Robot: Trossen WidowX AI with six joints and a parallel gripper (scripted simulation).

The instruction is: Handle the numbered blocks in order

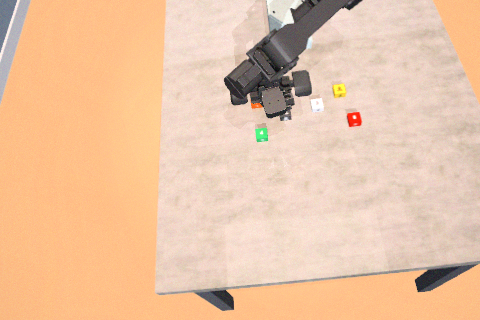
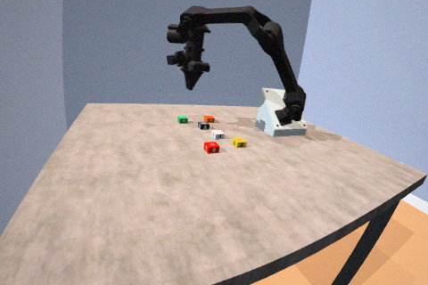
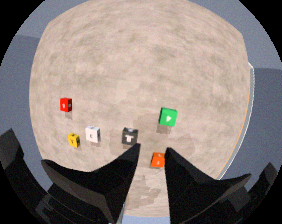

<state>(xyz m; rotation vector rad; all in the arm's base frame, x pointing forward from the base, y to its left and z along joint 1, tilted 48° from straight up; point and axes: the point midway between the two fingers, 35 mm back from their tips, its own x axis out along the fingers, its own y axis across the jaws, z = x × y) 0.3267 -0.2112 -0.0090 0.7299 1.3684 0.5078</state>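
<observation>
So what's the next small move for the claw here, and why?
Probably open the claw wider before descending. It hangs high above the grey block and orange block, fingers narrow with nothing between them. The digits are too small to read, so I can't say which block comes next.

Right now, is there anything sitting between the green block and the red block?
Nothing sits right on that line. In the exterior view, the grey block and white block lie just beside it, between green block and red block.
</observation>
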